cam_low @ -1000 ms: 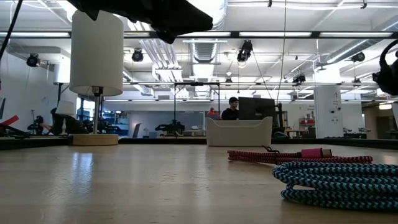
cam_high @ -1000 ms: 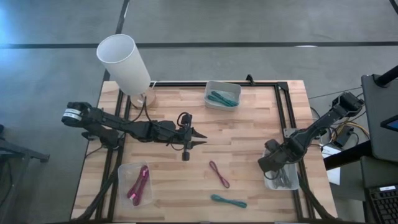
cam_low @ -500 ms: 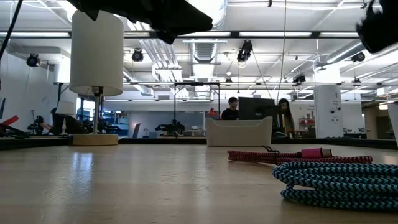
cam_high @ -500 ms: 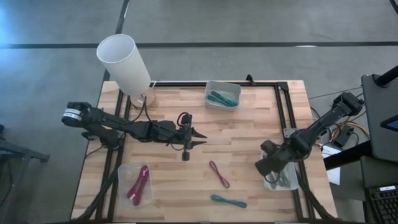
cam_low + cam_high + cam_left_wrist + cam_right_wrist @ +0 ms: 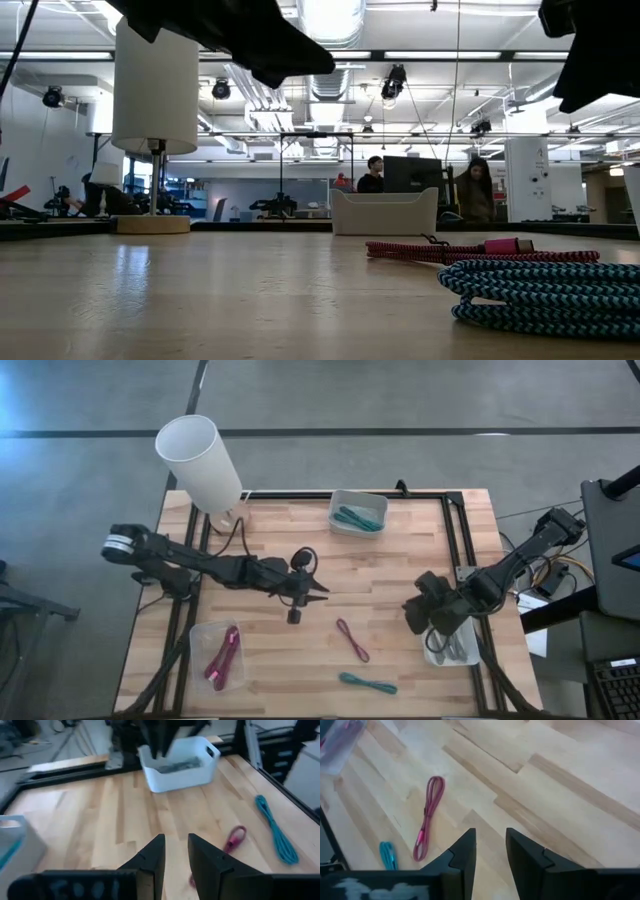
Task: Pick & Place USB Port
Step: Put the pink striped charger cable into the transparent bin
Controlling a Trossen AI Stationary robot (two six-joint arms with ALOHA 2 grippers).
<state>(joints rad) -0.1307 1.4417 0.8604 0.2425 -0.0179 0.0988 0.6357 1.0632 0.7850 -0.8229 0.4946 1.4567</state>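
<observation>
Red-pink cable point(image 5: 352, 640) lies loose on wood table point(image 5: 400, 570), lower centre of high view; teal cable point(image 5: 367, 683) below it. Right gripper point(image 5: 415, 610) has shifted left off grey bin point(image 5: 455, 650) since earlier frame, empty, jaws narrowly parted. Left gripper point(image 5: 318, 592) mid-frame, narrow gap, empty, slightly turned. Low view alone shows people in room behind; right wrist view shows both cables beyond fingers point(image 5: 462, 852).

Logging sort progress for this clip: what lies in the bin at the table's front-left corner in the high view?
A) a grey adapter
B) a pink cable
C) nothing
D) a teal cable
B: the high view shows a coiled pink cable lying inside the front-left bin; the teal cable in a bin sits in the far bin.
</observation>
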